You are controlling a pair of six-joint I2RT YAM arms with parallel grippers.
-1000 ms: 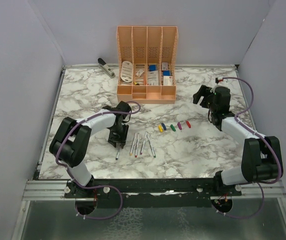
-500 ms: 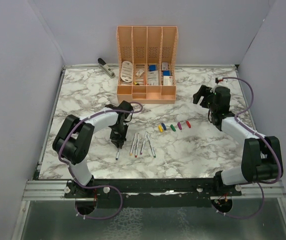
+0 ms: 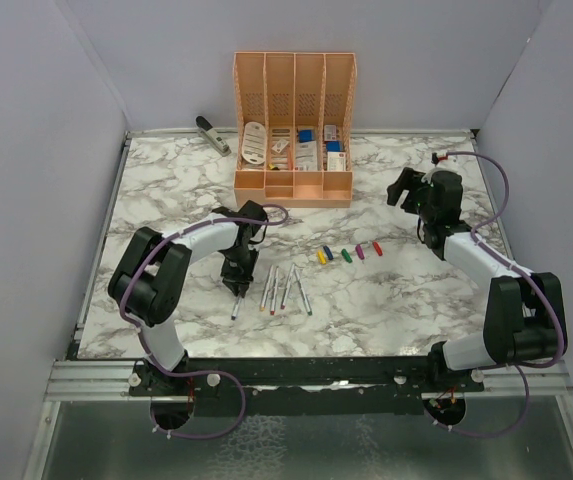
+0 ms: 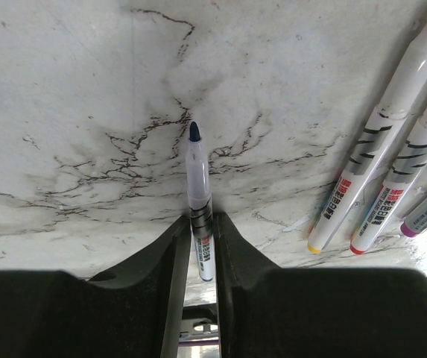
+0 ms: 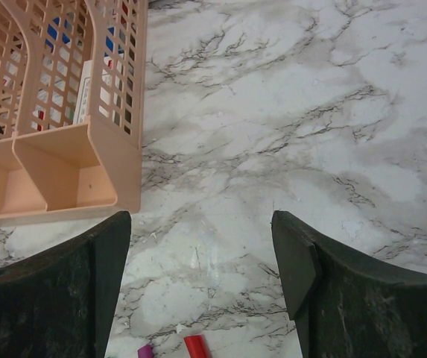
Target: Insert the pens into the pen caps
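My left gripper (image 3: 237, 281) is shut on a silver-grey pen with a blue tip (image 4: 198, 195), low over the marble table; the pen's tip points away from the jaws (image 4: 198, 225). The pen's end sticks out below the gripper in the top view (image 3: 236, 309). Several more pens (image 3: 284, 288) lie side by side just right of it; yellow-tipped (image 4: 373, 153) and red-tipped (image 4: 410, 183) ones show in the left wrist view. Yellow (image 3: 321, 257), blue (image 3: 329, 253), green (image 3: 346, 255), purple (image 3: 360, 252) and red (image 3: 376, 247) caps lie in a row. My right gripper (image 3: 398, 190) is open and empty, behind the red cap (image 5: 196, 346).
A peach desk organiser (image 3: 293, 130) stands at the back middle; its corner shows in the right wrist view (image 5: 86, 156). A grey stapler (image 3: 212, 134) lies at the back left. Grey walls close in the table on three sides.
My left gripper has closed in on the blue-tipped pen and its wrist has shifted slightly. The right arm has barely moved.
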